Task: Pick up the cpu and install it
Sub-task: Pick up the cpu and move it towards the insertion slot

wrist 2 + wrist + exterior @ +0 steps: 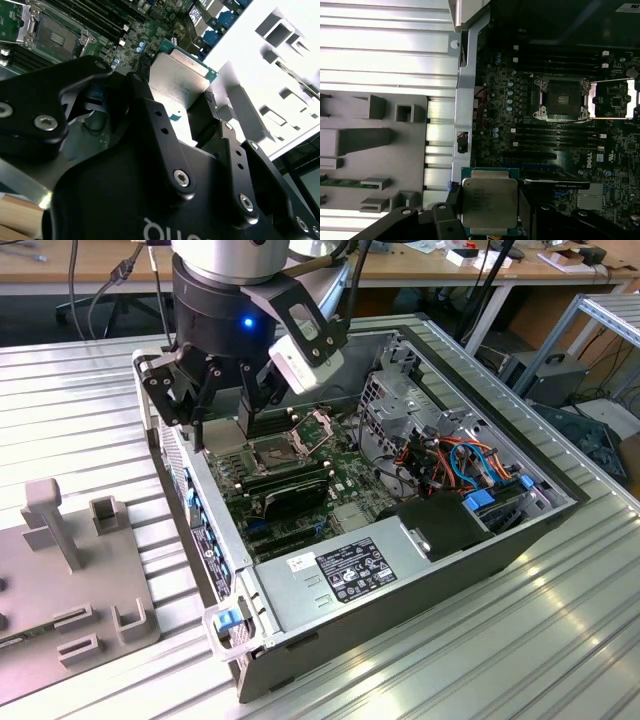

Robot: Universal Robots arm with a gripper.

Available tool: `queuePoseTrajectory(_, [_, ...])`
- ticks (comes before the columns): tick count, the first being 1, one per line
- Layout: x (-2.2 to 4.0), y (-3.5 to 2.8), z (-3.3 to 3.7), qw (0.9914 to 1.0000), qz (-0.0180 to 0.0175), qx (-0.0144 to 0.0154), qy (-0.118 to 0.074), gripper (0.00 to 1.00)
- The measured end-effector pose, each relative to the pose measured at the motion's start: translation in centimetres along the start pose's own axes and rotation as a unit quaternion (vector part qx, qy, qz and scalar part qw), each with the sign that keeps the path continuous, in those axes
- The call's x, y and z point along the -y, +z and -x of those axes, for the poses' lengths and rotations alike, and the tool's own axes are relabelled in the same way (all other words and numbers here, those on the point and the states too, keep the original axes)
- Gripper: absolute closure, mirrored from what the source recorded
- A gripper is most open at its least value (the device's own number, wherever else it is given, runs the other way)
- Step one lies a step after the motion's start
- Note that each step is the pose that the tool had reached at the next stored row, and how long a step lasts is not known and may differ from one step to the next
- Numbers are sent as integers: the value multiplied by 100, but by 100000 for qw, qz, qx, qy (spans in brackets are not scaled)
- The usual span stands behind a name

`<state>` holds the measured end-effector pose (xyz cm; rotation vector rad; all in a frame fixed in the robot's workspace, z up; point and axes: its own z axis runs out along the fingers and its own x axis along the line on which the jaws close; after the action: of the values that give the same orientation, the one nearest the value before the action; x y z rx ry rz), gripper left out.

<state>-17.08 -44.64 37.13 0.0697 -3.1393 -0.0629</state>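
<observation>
Exterior view, 8 o'clock: grey fixture plate (70, 580). In the first wrist view, one slot holds a green memory stick (340, 182).

Centre: open computer case (450, 585) holding motherboard (330, 480), cables and power supply (330, 585). CPU socket (275, 452) is uncovered.

11 o'clock: gripper (228, 410) hangs over the board.

First wrist view: fingers (445, 220) clamped on the cpu (489, 200), held apart from the socket. The cpu's far edge is in full view.

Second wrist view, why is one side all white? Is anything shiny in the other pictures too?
In the second wrist view strong light washes the grey fixture out to white and the cpu in the hand gleams; in the first wrist view glare bands lie on the ribbed table; in the exterior view a blue light glows on the hand.
</observation>
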Motion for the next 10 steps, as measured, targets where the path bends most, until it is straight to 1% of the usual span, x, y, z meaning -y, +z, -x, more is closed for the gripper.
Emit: queuePoseTrajectory(10, [1, 1, 14, 100000, 3, 3, 3, 45])
